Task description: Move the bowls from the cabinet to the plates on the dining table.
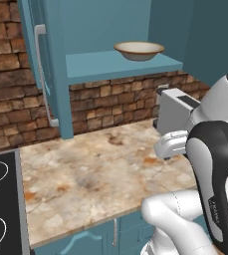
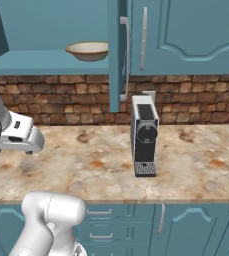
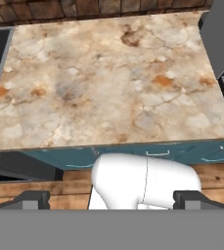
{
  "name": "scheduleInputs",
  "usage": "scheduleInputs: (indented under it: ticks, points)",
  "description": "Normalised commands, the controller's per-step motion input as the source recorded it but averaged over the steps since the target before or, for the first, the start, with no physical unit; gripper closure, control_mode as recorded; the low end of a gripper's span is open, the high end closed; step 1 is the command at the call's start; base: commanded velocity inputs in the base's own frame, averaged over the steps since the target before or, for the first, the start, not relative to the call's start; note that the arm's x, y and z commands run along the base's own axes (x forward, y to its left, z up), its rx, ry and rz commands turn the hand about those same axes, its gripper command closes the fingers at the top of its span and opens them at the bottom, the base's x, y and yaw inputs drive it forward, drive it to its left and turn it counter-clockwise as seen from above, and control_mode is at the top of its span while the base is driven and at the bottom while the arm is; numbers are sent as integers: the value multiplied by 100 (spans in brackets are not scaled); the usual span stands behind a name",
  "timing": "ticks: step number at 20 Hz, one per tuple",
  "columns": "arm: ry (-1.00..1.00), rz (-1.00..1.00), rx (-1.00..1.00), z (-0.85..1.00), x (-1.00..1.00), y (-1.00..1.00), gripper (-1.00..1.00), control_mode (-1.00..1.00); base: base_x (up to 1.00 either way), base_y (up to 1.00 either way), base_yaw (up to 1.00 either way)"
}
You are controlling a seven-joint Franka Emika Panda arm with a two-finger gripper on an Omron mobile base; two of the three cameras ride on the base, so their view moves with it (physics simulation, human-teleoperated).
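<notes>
A cream bowl [image 1: 139, 50] sits on the open cabinet [image 1: 120, 63] shelf, far above the counter [image 1: 95, 174]. The gripper [image 3: 111, 199], jaws spread and empty, hangs low; the rigid, likely breakable bowl is best pinched at its tan rim.

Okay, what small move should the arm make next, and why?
Probably raise the open tool toward the bowl on the cabinet shelf. The door stands open, the bowl sits untouched, and the tool hangs low, facing the marble counter with nothing between its fingers.
</notes>
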Motion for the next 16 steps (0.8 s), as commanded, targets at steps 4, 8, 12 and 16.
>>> scheduleInputs:
  ticks: [4,8,12,16]
  points:
    - [0,0,0,0,0,0,-100,100,60,19,0]
    - [0,0,0,0,0,0,-100,100,12,1,0]
    - [0,0,0,0,0,0,-100,100,0,0,0]
    - [0,0,0,0,0,0,-100,100,3,0,0]
